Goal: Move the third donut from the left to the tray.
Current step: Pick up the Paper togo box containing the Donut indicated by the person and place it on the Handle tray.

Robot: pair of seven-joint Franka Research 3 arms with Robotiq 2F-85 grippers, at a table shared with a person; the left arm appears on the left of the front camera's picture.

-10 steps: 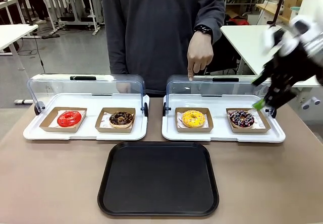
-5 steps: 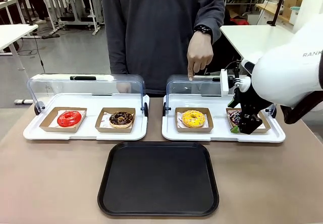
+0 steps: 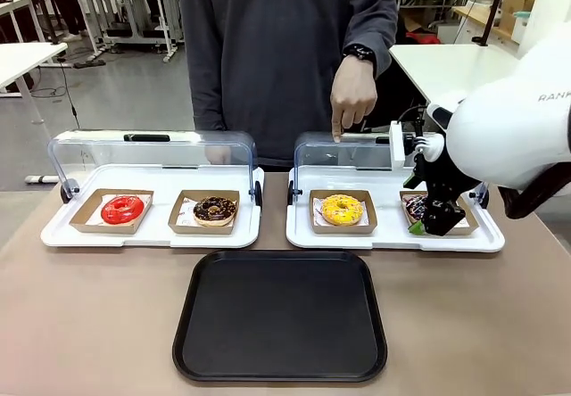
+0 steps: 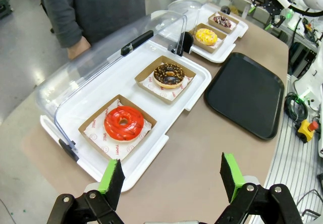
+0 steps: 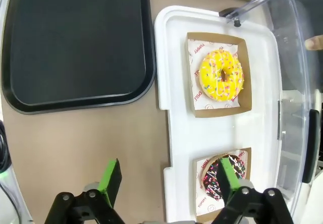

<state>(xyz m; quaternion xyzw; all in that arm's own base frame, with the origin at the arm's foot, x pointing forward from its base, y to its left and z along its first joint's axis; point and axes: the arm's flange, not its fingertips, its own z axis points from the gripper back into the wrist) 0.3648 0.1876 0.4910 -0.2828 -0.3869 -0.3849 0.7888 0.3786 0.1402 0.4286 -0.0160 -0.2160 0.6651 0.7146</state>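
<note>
The yellow-iced ring donut with coloured sprinkles sits in its shallow brown cardboard holder near the left end of the right-hand white display tray, well ahead of the right gripper, whose green-padded fingers stand spread wide over that tray's front edge beside the chocolate-iced sprinkled donut. The large flat black rectangular tray lies at the table's near edge. The left gripper hangs with fingers spread apart above the table's left end, near the red-iced donut.

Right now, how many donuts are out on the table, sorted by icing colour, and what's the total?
Red-iced ring donut in a brown cardboard holder: 1
Chocolate-iced ring donuts in brown cardboard holders: 2
Yellow-iced ring donut with coloured sprinkles in a brown cardboard holder: 1
Total: 4 donuts, none yet on the large flat black rectangular tray.
</note>
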